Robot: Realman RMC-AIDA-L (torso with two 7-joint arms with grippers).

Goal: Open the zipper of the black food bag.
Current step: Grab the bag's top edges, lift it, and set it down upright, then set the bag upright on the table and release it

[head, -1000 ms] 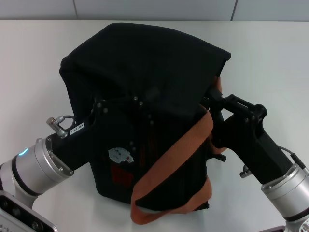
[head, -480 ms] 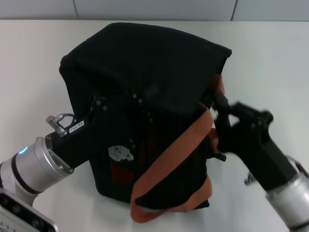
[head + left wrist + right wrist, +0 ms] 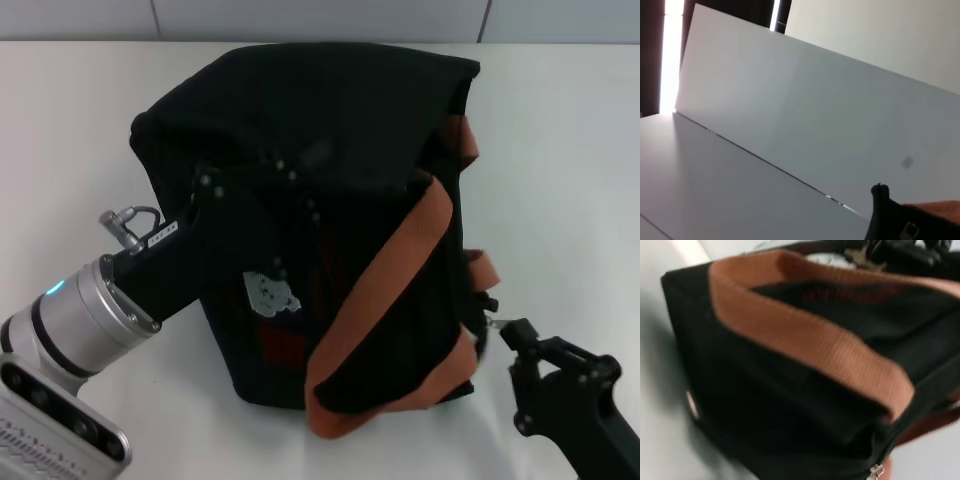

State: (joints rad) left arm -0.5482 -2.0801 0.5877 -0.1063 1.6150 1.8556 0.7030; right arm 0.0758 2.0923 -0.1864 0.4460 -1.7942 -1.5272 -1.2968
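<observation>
Right hand point(image 3: 497, 325) pulled back nearer, grip unclear, left hand point(image 3: 285, 195) hidden against black food bag point(image 3: 330, 120)

The red lettering on the black food bag point(image 3: 300, 250) is unreadable.

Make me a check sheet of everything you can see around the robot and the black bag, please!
Surface: white table, bare where it shows.
Job's things: black food bag stands upright on the table, orange-brown strap across its front, bear print facing the robot. The zipper pull, small and silvery, shows at the bag's lower corner in the right wrist view; whether the zip is open cannot be told.
Clutter: nothing seen.
Grippers: left gripper rests on the bag's front. Right gripper sits off the bag's near right corner, by the strap end.
Cables: a thin loop at the left wrist.
Surroundings: pale wall panels behind the table.
</observation>
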